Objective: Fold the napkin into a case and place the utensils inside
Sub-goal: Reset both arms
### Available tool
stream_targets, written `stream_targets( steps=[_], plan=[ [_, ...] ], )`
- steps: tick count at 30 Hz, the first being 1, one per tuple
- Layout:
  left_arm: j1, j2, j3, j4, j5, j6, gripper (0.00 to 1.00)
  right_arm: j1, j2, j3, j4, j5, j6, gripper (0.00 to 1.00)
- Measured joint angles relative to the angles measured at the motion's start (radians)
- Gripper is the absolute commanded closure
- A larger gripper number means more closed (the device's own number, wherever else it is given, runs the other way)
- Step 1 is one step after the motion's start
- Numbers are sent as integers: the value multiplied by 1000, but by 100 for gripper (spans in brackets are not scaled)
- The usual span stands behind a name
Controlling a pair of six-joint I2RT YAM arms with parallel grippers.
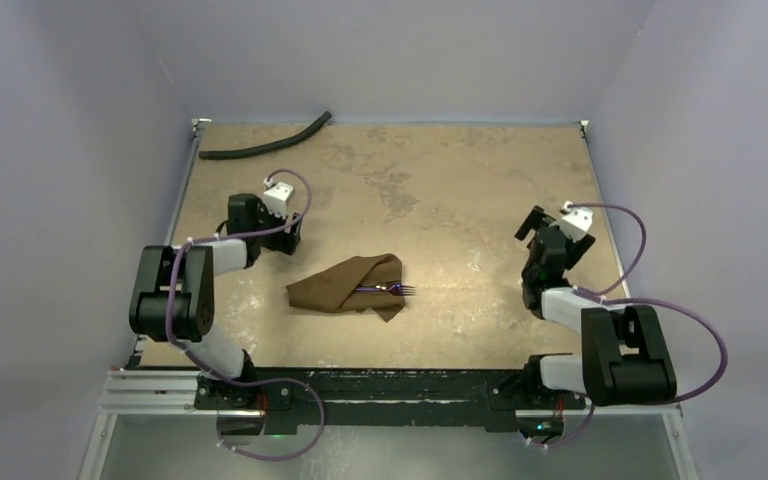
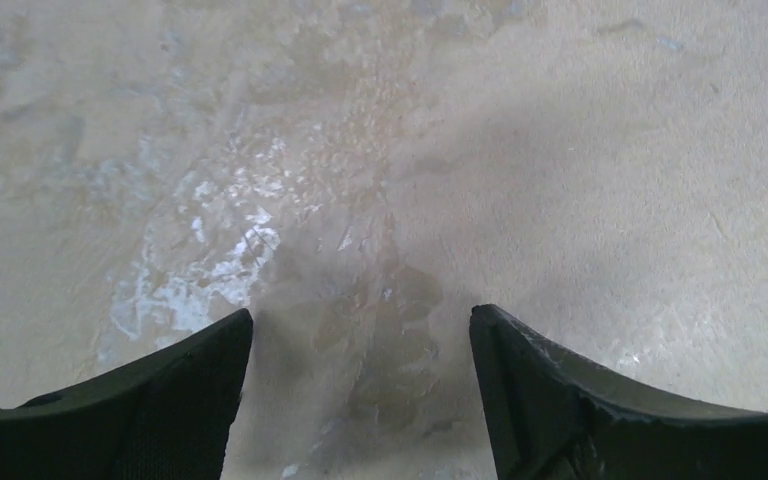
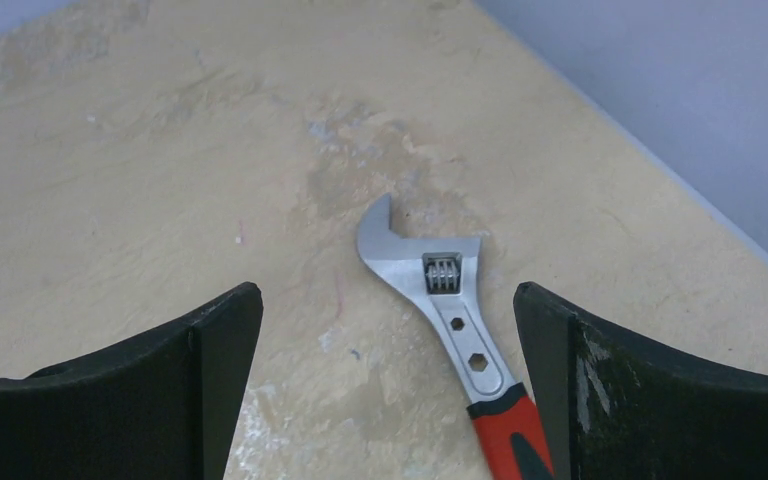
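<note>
I judge the job nearly done, so the step in hand is backing off cleanly and checking the bundle. The left gripper [image 2: 360, 318] is released, jaws apart over bare table [image 1: 460, 180], nothing between them. The right gripper [image 3: 385, 290] is spread wide too and holds nothing. A wrench [image 3: 440, 300] lies on the table below it, and I would not go down there. Both arms stand well apart from the napkin [image 1: 345, 285], one on each side.

To do this well I would keep both wrists high and move them away from the middle, so no finger catches a loose flap and pulls the fold open. If a tidy-up is wanted, I would come in from the right, nudge the utensils [image 1: 403, 290] further left into the opening, and leave the cloth alone.

The napkin lies mid-table, a little nearer than centre. It is a soft brown wrap, rumpled rather than crisp, narrow at its left end and wider at the right, with one corner drooping toward the near edge. A purplish sliver shows in the right-hand opening, and fork tines stick out past the cloth onto the table. I cannot tell how many pieces are inside.
</note>
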Motion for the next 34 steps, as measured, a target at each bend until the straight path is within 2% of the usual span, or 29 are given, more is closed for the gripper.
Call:
stream_targets(
  steps=[1,4,9,14,18,23,34],
  plan=[
    [1,-15,-60,108,-14,-24,18,-18,3,-51,111,-4,-14,1],
    [1,-46,-190,325,-43,-75,17,-37,45,-100,280,-13,-41,1],
    [2,-52,-327,605,-89,-143,12,-40,125,-100,474,-80,-66,1],
    [2,-14,-517,1000,-119,-187,6,-40,206,-134,676,-195,-134,1],
    [2,1,-565,1111,-123,-196,4,-28,264,-197,746,-256,-182,1],
    [2,2,-515,1131,-115,-197,2,-18,286,-127,762,-311,-214,1],
    [2,2,-510,1137,-111,-197,1,-17,286,-125,799,-327,-231,1]
  ],
)
